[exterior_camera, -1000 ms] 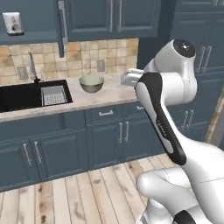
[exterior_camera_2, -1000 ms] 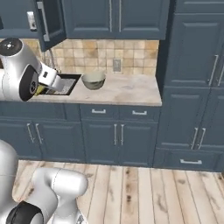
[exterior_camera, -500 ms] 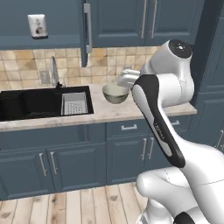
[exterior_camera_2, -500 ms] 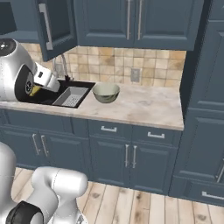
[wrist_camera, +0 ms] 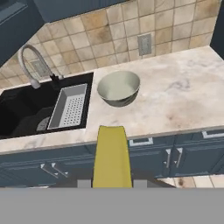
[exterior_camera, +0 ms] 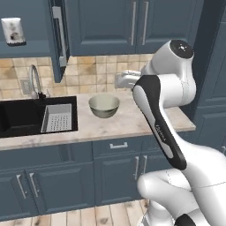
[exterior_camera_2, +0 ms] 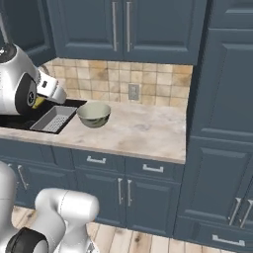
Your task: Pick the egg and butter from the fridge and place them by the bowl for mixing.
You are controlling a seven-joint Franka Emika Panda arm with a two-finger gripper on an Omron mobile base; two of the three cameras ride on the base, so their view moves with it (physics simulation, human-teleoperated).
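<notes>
Marble bench (wrist_camera: 183, 92) carries the grey-green bowl (wrist_camera: 118, 88) beside the sink tray (wrist_camera: 70, 107). My claw (wrist_camera: 112, 181) is clamped on the butter (wrist_camera: 112, 155), held before the bench: light, soft, greasy; I judge a gentle mid-stick grip best.

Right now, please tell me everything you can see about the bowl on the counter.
The bowl is wide and round, pale grey-green outside with a lighter inside, smooth, with dark green streaks on the outside. It looks empty. It stands upright on the mottled beige counter, just beside the perforated sink tray and near the tiled back wall. Only the counter touches it. In the hand view, the butter held in the shut gripper is well short of it, above the counter's front edge.
</notes>
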